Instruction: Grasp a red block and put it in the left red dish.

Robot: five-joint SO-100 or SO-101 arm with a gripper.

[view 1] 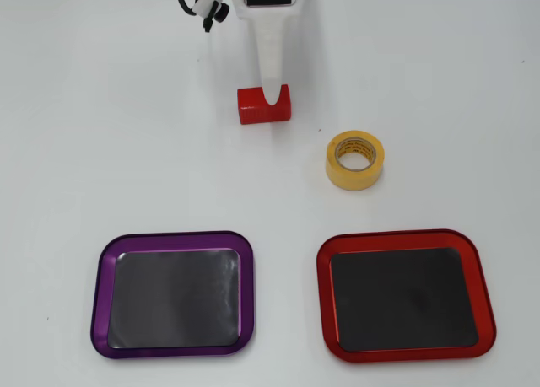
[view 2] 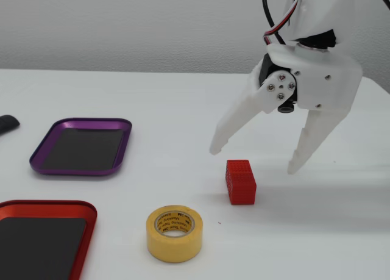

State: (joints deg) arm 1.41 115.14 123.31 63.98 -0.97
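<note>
Fingertips of the gripper stand wide apart, empty, straddling above the red block, which rests on the table at 10 o'clock from the tape roll overhead. We judge the approach step: descend, close, then carry to the red dish.

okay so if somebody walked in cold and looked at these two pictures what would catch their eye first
Probably the white tool, spread wide open and hanging just above the small red block on the white table. Next come the bright trays along the overhead view's lower edge, the purple tray left and the red dish right, with a yellow tape roll between block and dish.
</note>
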